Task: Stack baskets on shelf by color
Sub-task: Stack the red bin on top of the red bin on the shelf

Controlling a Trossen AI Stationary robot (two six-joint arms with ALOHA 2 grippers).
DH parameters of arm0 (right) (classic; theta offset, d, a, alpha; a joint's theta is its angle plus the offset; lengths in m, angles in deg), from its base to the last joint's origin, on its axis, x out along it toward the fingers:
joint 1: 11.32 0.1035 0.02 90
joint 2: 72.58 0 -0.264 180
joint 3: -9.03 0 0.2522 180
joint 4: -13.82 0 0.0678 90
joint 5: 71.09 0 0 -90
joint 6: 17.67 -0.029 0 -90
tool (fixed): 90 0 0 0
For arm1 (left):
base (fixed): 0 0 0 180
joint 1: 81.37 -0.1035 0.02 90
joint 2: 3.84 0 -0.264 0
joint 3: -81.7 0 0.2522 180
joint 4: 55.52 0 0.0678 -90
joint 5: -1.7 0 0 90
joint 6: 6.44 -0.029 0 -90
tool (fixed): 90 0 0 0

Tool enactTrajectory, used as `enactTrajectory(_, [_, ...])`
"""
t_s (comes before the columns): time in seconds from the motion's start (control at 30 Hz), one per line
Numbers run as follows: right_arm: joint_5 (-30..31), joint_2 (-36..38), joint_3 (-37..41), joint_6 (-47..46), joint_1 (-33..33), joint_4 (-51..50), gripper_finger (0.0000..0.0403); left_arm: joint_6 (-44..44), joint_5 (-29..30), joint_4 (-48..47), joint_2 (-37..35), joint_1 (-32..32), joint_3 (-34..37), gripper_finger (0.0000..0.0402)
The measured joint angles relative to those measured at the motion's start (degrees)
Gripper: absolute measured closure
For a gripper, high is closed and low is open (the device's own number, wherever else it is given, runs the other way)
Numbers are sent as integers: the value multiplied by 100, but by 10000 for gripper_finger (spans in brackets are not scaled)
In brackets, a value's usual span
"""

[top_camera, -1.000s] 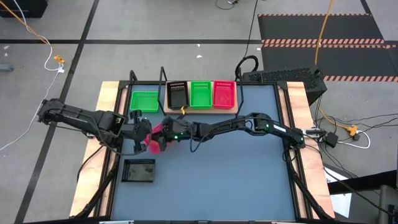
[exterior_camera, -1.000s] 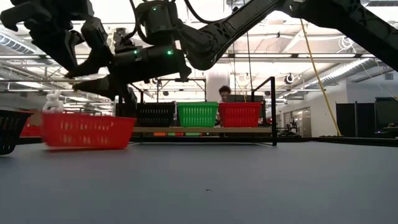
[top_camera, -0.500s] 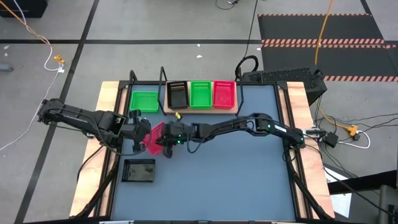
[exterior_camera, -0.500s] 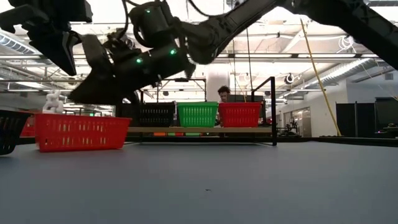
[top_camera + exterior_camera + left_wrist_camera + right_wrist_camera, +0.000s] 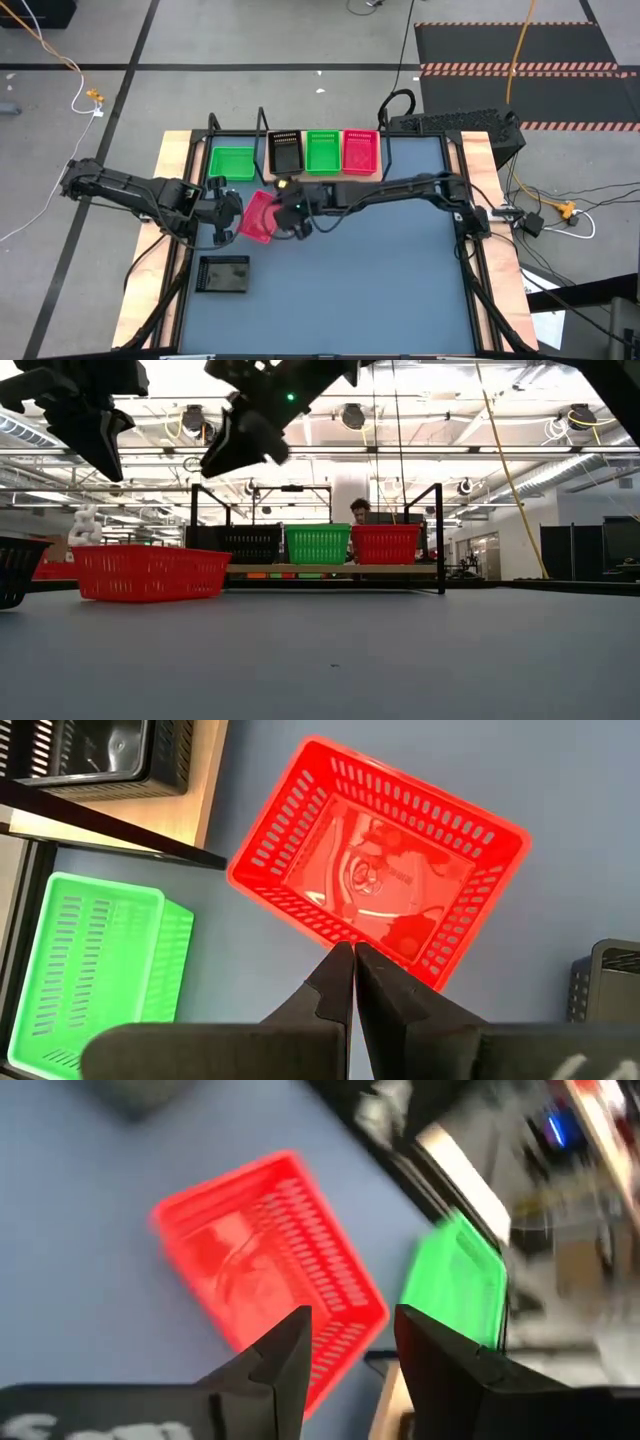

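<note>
The loose red basket [image 5: 257, 216] sits tilted on the desk [image 5: 380, 280] between the two grippers, beneath the right gripper [image 5: 350, 1342], whose fingers are spread and empty, and just ahead of the left gripper [image 5: 353, 960], pinched closed and apparently gripping nothing.

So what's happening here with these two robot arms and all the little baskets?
Both arms hover over a red basket lying loose on the blue-grey table; neither holds it. The right tool is open above it, and the left tool is shut beside it. On the wooden shelf stand black, green and red baskets. Another green basket sits left of the shelf, and a black one near the table's front left.
</note>
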Motion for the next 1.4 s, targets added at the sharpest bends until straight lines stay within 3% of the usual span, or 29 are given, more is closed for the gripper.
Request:
enactTrajectory(0.07, [-167,-33,9,519,12,-42,262,6,0,0,0,0,0,382])
enactTrajectory(0.1, [-166,-85,9,349,29,56,262,6,0,-2,0,2,0,382])
enactTrajectory(0.17, [-183,-258,9,-821,71,453,262,6,0,-4,0,0,0,382])
enactTrajectory(0.27, [-642,-649,9,-3376,172,1544,261,-18,0,-9,0,0,0,382])
enactTrajectory(0.33, [-1132,-997,9,-4134,317,2527,261,-42,12,0,-1,1,0,382])
enactTrajectory(0.4, [-1136,-1315,9,-4092,523,3228,261,-42,97,34,0,2,0,382])
enactTrajectory(0.47, [-635,-1495,12,-3902,677,3479,261,-40,109,70,-2,0,-2,382])
enactTrajectory(0.57, [89,-1594,13,-3990,772,3233,261,-43,109,88,-2,0,-2,382])
enactTrajectory(0.7, [498,-1635,11,-4054,691,2683,256,-199,227,239,-2,0,-2,382])
enactTrajectory(1.0, [-14,-1631,10,-4094,632,1662,244,-195,356,238,-2,0,-2,382])
enactTrajectory(1.13, [0,-1611,11,-4176,631,1342,281,-196,356,234,-2,0,-2,382])
enactTrajectory(1.33, [-459,-1397,11,-4362,666,765,387,-175,356,197,0,0,-2,382])
enactTrajectory(1.4, [-422,-1277,11,-4169,744,480,394,-173,356,187,-2,0,-2,382])
